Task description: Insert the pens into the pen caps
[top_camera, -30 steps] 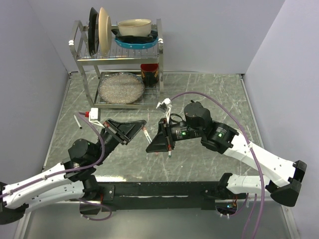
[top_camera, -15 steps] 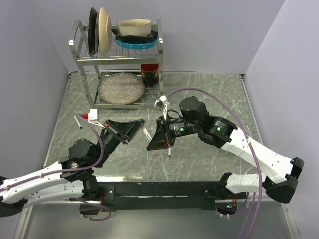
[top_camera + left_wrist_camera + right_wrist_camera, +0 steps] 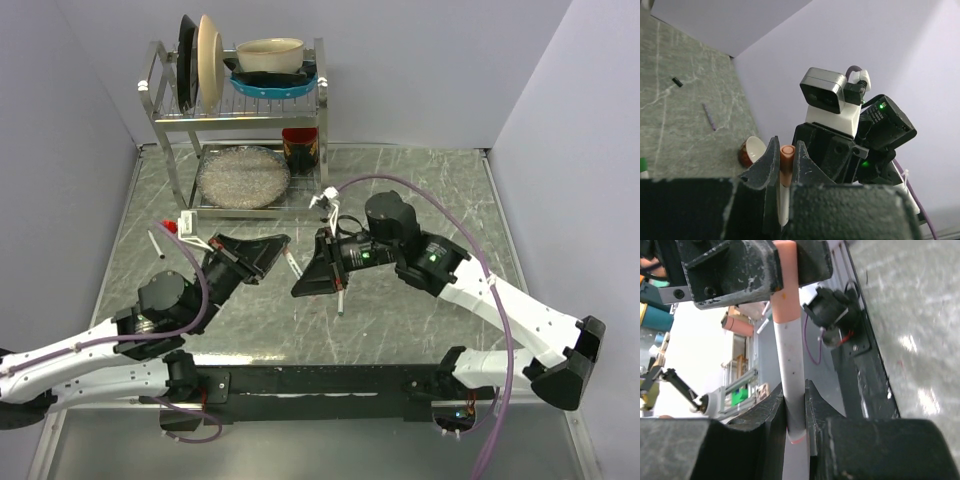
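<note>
1. A grey-green, white-veined stone bench [image 3: 420, 200] is boxed in by plain matte lilac walls [image 3: 420, 70]. A chrome wire dish rack [image 3: 240, 120] stands at its far side.
2. Nearest, well in front of the rack, a black rail [image 3: 320, 385] carries two arms in glossy white shells.
3. In front of the rack's right leg, the right tool [image 3: 296, 293], a matte black wedge turned on its side, is clamped on the smooth round barrel of a whitish pen [image 3: 790, 370]. The pen's pink tip pokes out on the near side of the fingers.
4. A second pen [image 3: 341, 303], a thin pale stick, shows at that tool's near edge. I cannot tell whether it rests on the stone.
5. Slightly nearer the rack, the left tool [image 3: 287, 244] is pinched tight on a pink cap [image 3: 785, 290], a short tube. The barrel runs straight into it with no gap showing.
6. A small black cap [image 3: 676, 81] lies alone on bare stone in the left wrist view.
7. Off the rack's left leg, a third pen [image 3: 156, 245] lies flat.
8. On the rack's lower shelf are a round pebbled glass plate [image 3: 243, 177] and a red-and-dark cup [image 3: 300, 148]. Above them stand black and cream plates [image 3: 200, 60] on edge, and a cream bowl [image 3: 270, 52] sits on a blue dish [image 3: 275, 88].
</note>
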Available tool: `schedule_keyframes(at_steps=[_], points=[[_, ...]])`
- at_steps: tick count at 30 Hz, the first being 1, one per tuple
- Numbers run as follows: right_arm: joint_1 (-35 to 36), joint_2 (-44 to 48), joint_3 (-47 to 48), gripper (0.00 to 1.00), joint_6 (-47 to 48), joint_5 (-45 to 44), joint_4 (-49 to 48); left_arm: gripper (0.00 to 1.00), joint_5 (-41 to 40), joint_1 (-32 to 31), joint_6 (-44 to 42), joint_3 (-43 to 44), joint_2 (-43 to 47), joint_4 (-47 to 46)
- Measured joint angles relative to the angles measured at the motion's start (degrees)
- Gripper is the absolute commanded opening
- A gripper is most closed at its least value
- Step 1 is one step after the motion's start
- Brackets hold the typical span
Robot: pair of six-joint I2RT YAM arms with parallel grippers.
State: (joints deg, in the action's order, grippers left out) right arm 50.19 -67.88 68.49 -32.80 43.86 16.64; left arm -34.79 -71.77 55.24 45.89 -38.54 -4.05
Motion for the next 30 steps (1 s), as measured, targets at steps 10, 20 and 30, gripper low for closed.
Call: schedule_keyframes(at_steps=[10,20,30], points=[[-3.45,17.90,-25.49,0.70,-0.17,-7.56,-14.75,0.01,9.94,1.55,-7.61,13.60,-10.32,19.67],[-4.11,43.34,-35.93,1.00,0.02,-23.63,-2.69,0.01,22.14,14.21,-10.32,12.94,-18.67,21.35],[-4.11,39.50,-31.58,1.00,-3.78,-38.23,3.67,0.01,26.47,21.42,-12.11,5.40,-36.28,16.00]])
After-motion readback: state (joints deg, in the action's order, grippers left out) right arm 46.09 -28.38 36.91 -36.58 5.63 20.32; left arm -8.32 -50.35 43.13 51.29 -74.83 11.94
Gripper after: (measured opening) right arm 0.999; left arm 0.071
